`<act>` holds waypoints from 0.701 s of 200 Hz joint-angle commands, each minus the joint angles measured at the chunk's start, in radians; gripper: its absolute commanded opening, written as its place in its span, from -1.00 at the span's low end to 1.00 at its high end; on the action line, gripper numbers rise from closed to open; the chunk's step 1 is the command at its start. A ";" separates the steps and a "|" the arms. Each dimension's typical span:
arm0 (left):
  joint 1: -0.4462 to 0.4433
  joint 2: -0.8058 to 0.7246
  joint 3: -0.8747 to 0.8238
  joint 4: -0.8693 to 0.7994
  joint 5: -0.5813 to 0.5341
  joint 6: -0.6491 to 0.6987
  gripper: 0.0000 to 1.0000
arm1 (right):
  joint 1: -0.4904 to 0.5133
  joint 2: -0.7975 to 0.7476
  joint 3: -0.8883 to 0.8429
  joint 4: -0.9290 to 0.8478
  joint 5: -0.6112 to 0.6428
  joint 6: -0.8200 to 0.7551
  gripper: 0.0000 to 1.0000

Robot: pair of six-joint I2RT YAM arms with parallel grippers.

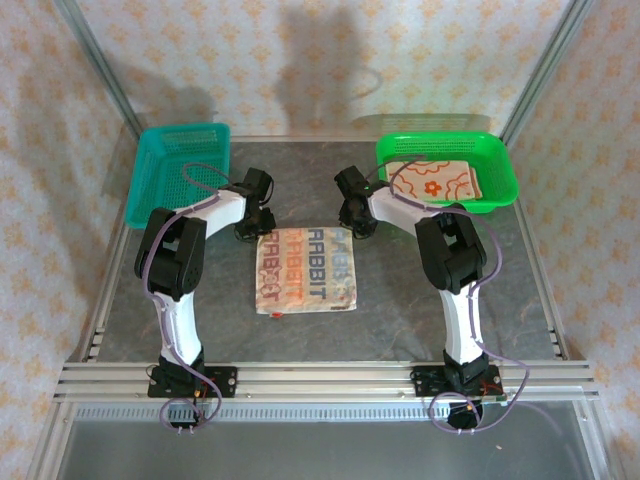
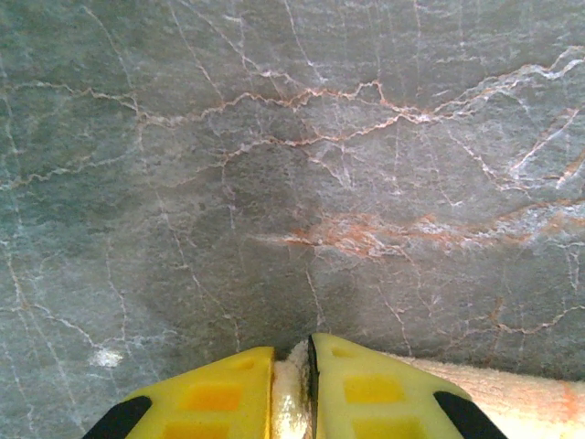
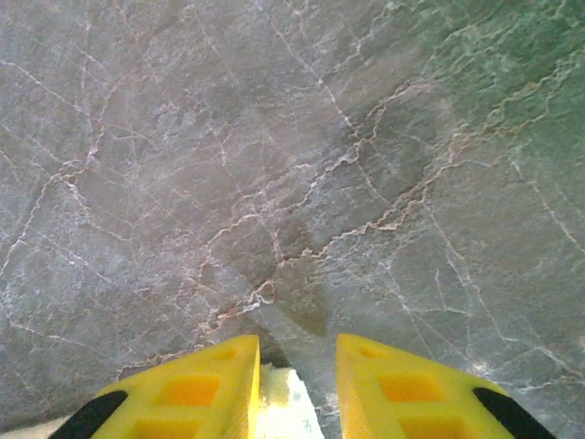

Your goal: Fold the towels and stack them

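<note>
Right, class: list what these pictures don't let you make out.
Top view: the fingertips of the left gripper and right gripper, hidden beneath their own wrists.
Left wrist view: most of the lettered towel, cut off by the bottom edge.
Top view: anything beneath the folded towel, covered in the green basket.

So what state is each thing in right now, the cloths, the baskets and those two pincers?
Lettered towel: flat on the table, not in a basket.
Flowered towel: folded, lying in the green basket.
Teal basket: upright, nothing visible inside.
Left pincer: part open around the lettered towel's edge.
Right pincer: open, towel edge in the gap.
</note>
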 commanded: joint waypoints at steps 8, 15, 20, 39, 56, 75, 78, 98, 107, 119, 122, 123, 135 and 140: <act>-0.001 -0.001 -0.021 0.004 0.021 -0.005 -0.65 | 0.009 -0.053 0.001 0.024 -0.015 0.043 -0.38; -0.002 -0.001 -0.020 0.006 0.021 -0.005 -0.65 | 0.010 -0.057 -0.003 0.030 -0.014 0.046 -0.34; -0.001 -0.001 -0.021 0.006 0.022 -0.005 -0.65 | 0.011 -0.056 0.000 0.030 -0.013 0.048 -0.33; -0.001 0.002 -0.019 0.006 0.021 -0.006 -0.65 | 0.013 -0.036 0.008 0.014 -0.023 0.055 -0.33; -0.001 0.004 -0.018 0.005 0.021 -0.006 -0.65 | 0.013 -0.026 -0.010 0.018 -0.023 0.063 -0.33; -0.002 0.005 -0.017 0.006 0.021 -0.007 -0.65 | 0.014 -0.020 -0.031 0.033 -0.033 0.075 -0.34; -0.001 0.005 -0.017 0.005 0.021 -0.007 -0.65 | 0.013 -0.018 -0.034 0.037 -0.036 0.076 -0.35; -0.002 0.011 -0.012 0.006 0.026 -0.006 -0.65 | 0.015 -0.005 -0.035 0.046 -0.044 0.080 -0.44; -0.001 0.012 -0.012 0.005 0.027 -0.007 -0.65 | 0.016 0.002 -0.032 0.044 -0.044 0.078 -0.48; -0.001 0.014 -0.012 0.005 0.027 -0.008 -0.65 | 0.015 0.008 -0.025 0.039 -0.046 0.073 -0.57; -0.001 0.014 -0.012 0.006 0.027 -0.006 -0.65 | 0.015 0.008 -0.025 0.038 -0.047 0.073 -0.61; -0.001 0.014 -0.012 0.006 0.027 -0.007 -0.65 | 0.016 0.008 -0.025 0.038 -0.048 0.073 -0.62; -0.002 0.013 -0.015 0.006 0.027 -0.006 -0.66 | 0.015 0.004 -0.031 0.039 -0.044 0.074 -0.78; -0.001 0.012 -0.016 0.006 0.028 -0.007 -0.66 | 0.015 0.001 -0.033 0.040 -0.043 0.071 -0.86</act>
